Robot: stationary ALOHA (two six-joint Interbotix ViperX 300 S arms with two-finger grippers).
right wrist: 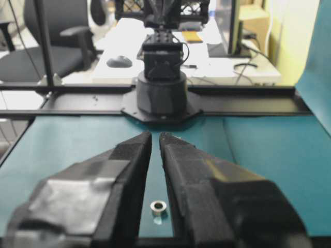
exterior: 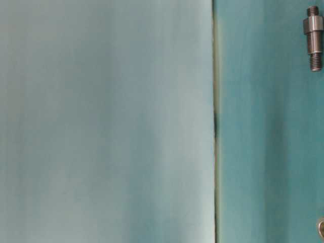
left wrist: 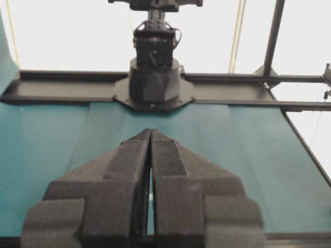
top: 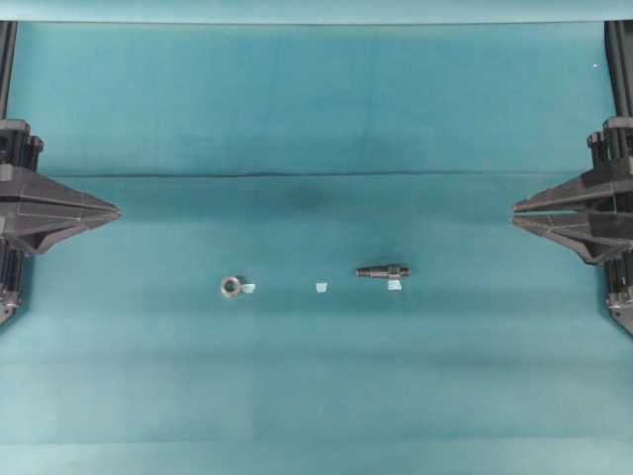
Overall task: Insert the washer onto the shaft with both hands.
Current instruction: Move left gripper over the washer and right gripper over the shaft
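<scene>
Both tools, left tool [top: 111, 210] and right tool [top: 518, 212], are closed, empty. The washer [top: 230, 287], at nine o'clock from the shaft [top: 383, 270], could skid if pinched off-centre.

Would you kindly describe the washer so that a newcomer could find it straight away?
On the teal table cover, look left of centre, between the two grippers. The washer is a small silvery ring with a dark hole, lying flat beside a pale tape square. The shaft to its right is a dark rod.

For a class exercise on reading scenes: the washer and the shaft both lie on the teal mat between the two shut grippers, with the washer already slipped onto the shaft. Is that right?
Not quite. In the overhead view the washer lies apart from the shaft, not on it. The rest holds: both rest on the teal mat between the shut left gripper and right gripper.
</scene>
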